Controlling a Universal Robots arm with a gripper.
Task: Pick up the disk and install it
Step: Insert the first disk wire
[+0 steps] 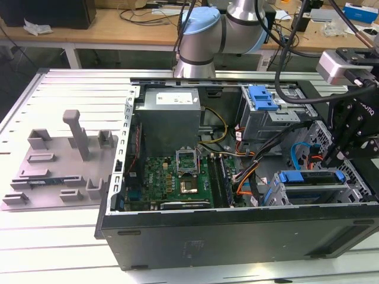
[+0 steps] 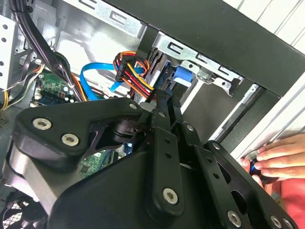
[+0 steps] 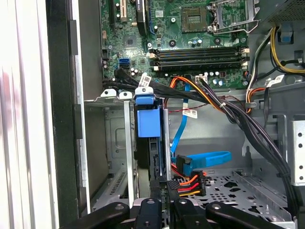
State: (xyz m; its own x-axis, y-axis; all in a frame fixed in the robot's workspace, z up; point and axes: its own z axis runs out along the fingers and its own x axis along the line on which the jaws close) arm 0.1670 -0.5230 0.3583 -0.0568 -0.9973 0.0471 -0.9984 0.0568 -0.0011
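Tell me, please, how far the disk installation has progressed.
Done: the disk already sits inside the drive cage of the open computer case. In hand: the gripper hovers right at it; whether it holds the disk is unclear. Left: full seating cannot be confirmed.

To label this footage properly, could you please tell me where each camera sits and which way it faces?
Exterior view: off the arm, above the table, looking down into the open computer case; the arm and gripper show.
First wrist view: on the arm, looking past the gripper at the disk in its cage, motherboard beyond.
Second wrist view: on the arm, looking along the gripper into the case; a person's hand is at its edge.
Shared: all three show the disk's blue bracket.
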